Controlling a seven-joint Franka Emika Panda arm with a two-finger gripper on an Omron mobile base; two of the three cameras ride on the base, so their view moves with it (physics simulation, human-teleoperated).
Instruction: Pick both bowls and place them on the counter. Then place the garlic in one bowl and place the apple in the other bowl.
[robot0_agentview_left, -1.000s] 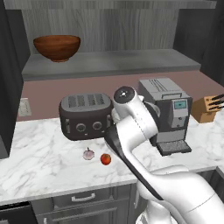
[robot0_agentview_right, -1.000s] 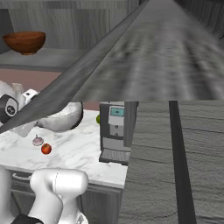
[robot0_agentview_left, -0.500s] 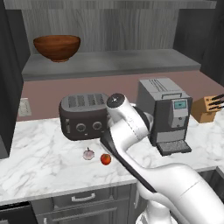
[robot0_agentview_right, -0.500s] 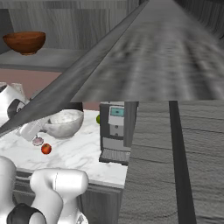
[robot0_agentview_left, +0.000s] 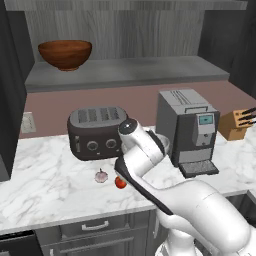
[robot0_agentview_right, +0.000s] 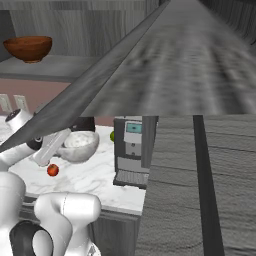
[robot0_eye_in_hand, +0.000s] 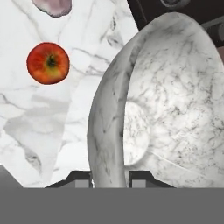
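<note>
Hand view: white marbled bowl (robot0_eye_in_hand: 175, 100) seen filling centre and right of frame, its rim (robot0_eye_in_hand: 107, 131) clamped between the two dark fingertips (robot0_eye_in_hand: 79, 178) at bottom centre; gripper (robot0_eye_in_hand: 108, 178) closed narrow on that rim. Apple (robot0_eye_in_hand: 48, 62) noted at upper left on the marble counter (robot0_eye_in_hand: 26, 131), apart from the bowl. Garlic (robot0_eye_in_hand: 53, 6) cut by top edge, upper left, above the apple.

Right base view: marbled bowl (robot0_agentview_right: 80, 145) seen at centre left, beside the white arm, just over the counter (robot0_agentview_right: 100, 175); contact w/ counter can't be told. Apple (robot0_agentview_right: 52, 170) lower left of it. Small green fruit (robot0_agentview_right: 112, 136) partly hidden behind coffee machine (robot0_agentview_right: 131, 150). Brown wooden bowl (robot0_agentview_right: 28, 48) at upper left on the grey shelf (robot0_agentview_right: 60, 67).

Left base view: wooden bowl (robot0_agentview_left: 65, 53) upper left on shelf (robot0_agentview_left: 130, 72). Garlic (robot0_agentview_left: 101, 176) and apple (robot0_agentview_left: 120, 182) near each other at centre, in front of toaster (robot0_agentview_left: 97, 131). Marbled bowl mostly hidden by arm. Coffee machine (robot0_agentview_left: 187, 130) right of centre, knife block (robot0_agentview_left: 239, 123) at far right
</note>
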